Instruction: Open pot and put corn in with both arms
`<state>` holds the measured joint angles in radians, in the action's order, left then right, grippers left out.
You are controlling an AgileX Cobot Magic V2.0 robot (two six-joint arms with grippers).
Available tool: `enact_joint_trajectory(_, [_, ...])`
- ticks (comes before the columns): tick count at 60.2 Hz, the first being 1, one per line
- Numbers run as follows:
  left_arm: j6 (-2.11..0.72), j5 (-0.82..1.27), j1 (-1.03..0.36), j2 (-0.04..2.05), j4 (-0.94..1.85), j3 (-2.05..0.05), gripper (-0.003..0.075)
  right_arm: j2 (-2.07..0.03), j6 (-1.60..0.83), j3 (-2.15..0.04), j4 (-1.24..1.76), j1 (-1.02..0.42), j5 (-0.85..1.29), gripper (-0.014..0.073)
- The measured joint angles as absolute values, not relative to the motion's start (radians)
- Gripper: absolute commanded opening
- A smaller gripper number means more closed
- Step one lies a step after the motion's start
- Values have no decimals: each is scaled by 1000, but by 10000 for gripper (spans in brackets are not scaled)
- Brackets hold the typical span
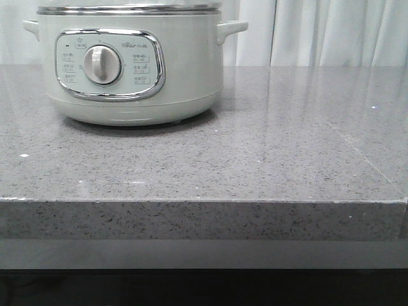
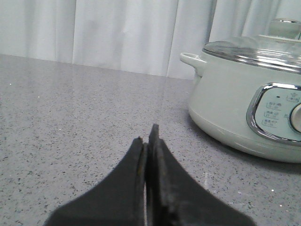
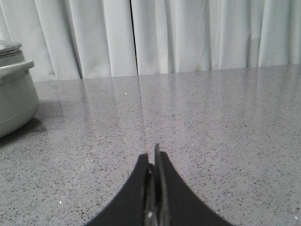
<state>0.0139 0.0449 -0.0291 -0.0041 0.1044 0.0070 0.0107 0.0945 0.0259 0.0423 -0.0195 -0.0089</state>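
Pale grey-green pot [image 1: 191,70], speckled grey table [image 1: 255,166], white curtain [image 3: 188,33]

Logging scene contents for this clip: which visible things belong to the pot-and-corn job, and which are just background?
Job items:
- pot, glass lid on
- left gripper, shut, empty
- right gripper, shut, empty
- corn: not seen in any view

Background:
- grey speckled counter
- white curtain
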Motion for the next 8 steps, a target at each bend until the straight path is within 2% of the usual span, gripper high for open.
enact_joint_trajectory(8, [14,45,-29,-4,104,7,-20,11,93,26,42,-19,-9,-67])
